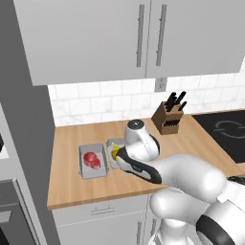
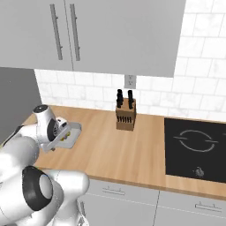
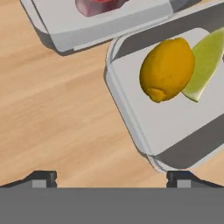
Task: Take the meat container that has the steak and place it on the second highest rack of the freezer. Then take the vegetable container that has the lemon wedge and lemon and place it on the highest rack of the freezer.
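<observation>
Gripper (image 3: 112,177) spread wide, empty, above lemon (image 3: 167,69) tray (image 3: 144,127); wedge (image 3: 205,61) and steak (image 3: 98,5) cut off at frame edge.

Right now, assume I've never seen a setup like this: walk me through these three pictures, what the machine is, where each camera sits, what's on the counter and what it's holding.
It is a white robot arm on a driving base, in a simulated kitchen. Two pictures come from cameras on the base, looking over the arm from its left and its right. The third comes from a camera on the hand, looking down past the gripper, which is open and holds nothing.

On the wooden counter sit two grey trays side by side: the meat container with the steak, and the vegetable container with the lemon touching the lemon wedge. The hand hangs over the edge of the vegetable container. Further back stand a knife block and a black cooktop.
</observation>
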